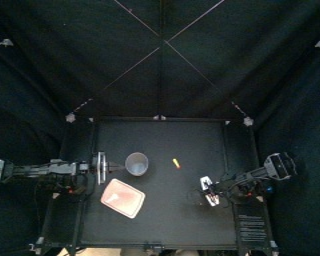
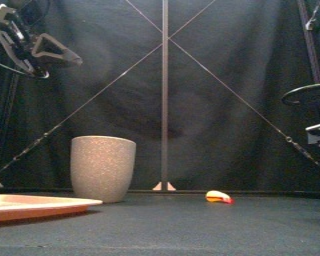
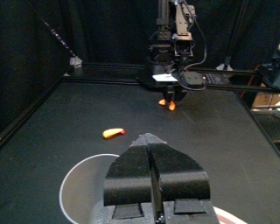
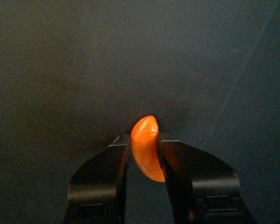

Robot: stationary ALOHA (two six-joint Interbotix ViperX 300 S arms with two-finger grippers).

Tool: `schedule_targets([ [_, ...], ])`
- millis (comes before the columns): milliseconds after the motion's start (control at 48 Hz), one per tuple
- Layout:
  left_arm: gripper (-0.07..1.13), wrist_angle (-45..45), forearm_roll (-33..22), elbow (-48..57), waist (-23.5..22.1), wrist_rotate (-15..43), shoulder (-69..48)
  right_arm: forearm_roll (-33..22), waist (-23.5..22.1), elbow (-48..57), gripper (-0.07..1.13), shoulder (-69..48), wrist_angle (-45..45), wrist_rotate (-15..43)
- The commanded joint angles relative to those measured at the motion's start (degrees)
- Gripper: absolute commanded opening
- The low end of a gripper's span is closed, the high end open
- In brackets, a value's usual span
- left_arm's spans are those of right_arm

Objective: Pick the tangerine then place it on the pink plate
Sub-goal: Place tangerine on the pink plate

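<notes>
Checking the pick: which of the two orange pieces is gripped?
The orange piece clamped in the right claw; the other piece lies loose on the table.

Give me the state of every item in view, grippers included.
Right gripper: shut on the tangerine.
Left gripper: shut, empty, near the cup.
Tangerine: held between the jaws, not on the plate.
Cup: upright on the table.
Plate: flat, nothing on it.
Small orange toy: lying loose on the table, apart from both grippers.
</notes>
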Motion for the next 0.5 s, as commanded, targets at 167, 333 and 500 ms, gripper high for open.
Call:
schedule_targets([
  [167, 0.06, -0.53, 0.0, -0.53, 0.18, -0.09, 0.18, 0.09, -0.53, -4.39, 0.6, -1.32, 2.37, 0.44],
  [333, 0.06, -0.53, 0.0, -0.44, 0.18, -0.09, 0.18, -0.09, -0.44, -11.95, 0.6, -1.85, 2.99, 0.44],
  [500, 0.06, -0.53, 0.0, -0.44, 0.18, 0.09, 0.26, -0.35, -1.14, -21.8, 0.6, 1.32, -1.93, 0.35],
])
